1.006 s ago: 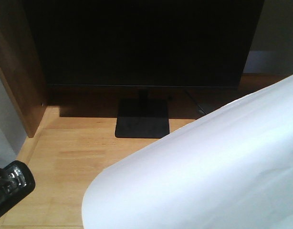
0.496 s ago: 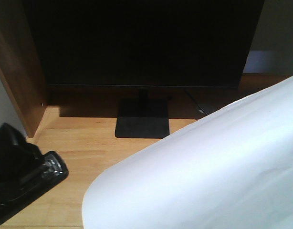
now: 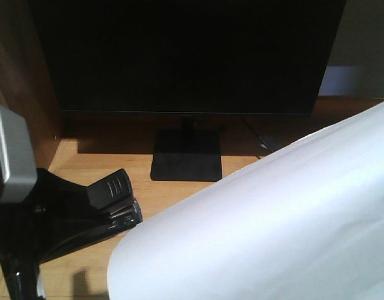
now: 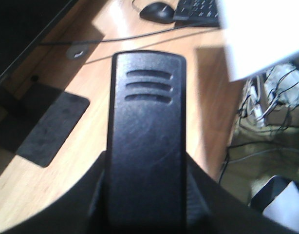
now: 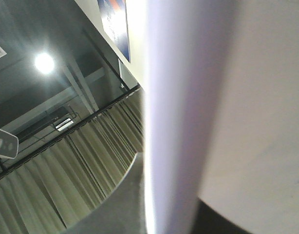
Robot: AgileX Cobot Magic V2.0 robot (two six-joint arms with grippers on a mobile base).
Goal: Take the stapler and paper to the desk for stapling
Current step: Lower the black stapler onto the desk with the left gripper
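Delivery step - left gripper [image 4: 147,212] clamped on the stapler [image 3: 101,209] just above the desk [image 3: 92,181], paper [image 3: 273,231] curling in the air on the right, right gripper hidden, grip unknowable - next, lay both down flat.

This is an office workstation. A light wood-grain counter [image 3: 98,187] with a darker wooden side panel carries a wide, dark computer monitor [image 3: 186,56] on a flat black square stand [image 3: 187,156]. The left wrist view shows a black mouse [image 4: 157,10] beside a black keyboard [image 4: 198,9] farther along the same counter, with a thin cable [image 4: 140,35] trailing across the wood. Past the counter's edge a tangle of wires [image 4: 266,107] hangs below. The right wrist view looks up at an exposed dark ceiling with a round lamp [image 5: 45,62], long pleated beige curtains [image 5: 66,180] and a wall poster [image 5: 115,24].
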